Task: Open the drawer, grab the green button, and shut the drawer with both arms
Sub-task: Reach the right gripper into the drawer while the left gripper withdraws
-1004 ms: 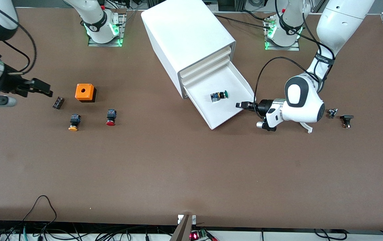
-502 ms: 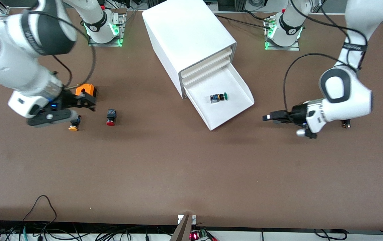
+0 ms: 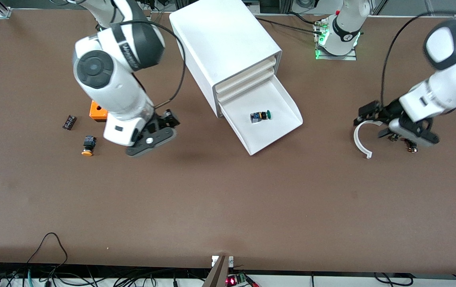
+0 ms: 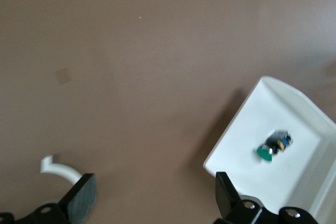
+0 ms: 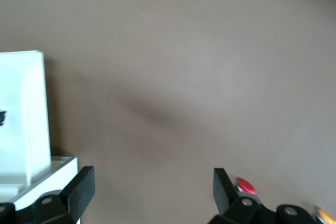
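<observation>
drawer (image 3: 269,119) pulled out, button (image 3: 261,115) mid-floor; left pincer (image 3: 365,113) and right pincer (image 3: 168,119) gape empty over table

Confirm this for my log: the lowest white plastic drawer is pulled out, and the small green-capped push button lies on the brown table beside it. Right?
One error. The lowest white plastic drawer is pulled out, but the small green-capped push button lies inside that drawer, on its floor, not on the brown table. The front view shows this, and the left wrist view agrees.
</observation>
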Robot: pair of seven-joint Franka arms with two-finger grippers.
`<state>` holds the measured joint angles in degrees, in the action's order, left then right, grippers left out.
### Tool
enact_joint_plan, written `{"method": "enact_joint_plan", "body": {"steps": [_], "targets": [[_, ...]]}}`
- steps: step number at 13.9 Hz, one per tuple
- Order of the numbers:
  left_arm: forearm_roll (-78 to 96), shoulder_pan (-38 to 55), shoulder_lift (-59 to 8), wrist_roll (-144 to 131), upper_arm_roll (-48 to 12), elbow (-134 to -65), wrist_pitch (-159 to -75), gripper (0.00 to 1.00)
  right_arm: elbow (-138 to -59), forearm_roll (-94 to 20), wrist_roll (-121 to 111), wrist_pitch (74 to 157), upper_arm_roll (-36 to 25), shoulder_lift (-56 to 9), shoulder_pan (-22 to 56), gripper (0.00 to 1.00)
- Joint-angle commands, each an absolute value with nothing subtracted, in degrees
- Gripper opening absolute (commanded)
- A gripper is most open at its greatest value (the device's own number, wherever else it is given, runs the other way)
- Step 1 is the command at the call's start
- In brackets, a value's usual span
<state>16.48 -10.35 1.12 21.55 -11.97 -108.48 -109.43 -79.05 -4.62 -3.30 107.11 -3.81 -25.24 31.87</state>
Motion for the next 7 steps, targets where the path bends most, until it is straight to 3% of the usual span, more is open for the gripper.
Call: {"method": "enact_joint_plan", "body": {"steps": [1, 3, 7], "targets": [[5.7, -9.6, 3.2, 16.4, -11.3, -101.7, -99.4, 1.00, -73.7, -5.7, -7.5, 106.2, -1.0, -29.1, 32.2, 1.00], [-1.3, -8.6, 3.3, 11.7, -11.6, -98.6, -95.2, 1.00, -72.5, -5.8, -11.7, 107.8, 1.5, -30.9, 32.2, 1.00], [-3.5, -8.5, 4.1, 9.7, -10.0, -98.7, -93.8, 1.00, -72.2, -5.4, -19.2, 115.3, 5.5, -34.2, 34.7, 1.00]]}}
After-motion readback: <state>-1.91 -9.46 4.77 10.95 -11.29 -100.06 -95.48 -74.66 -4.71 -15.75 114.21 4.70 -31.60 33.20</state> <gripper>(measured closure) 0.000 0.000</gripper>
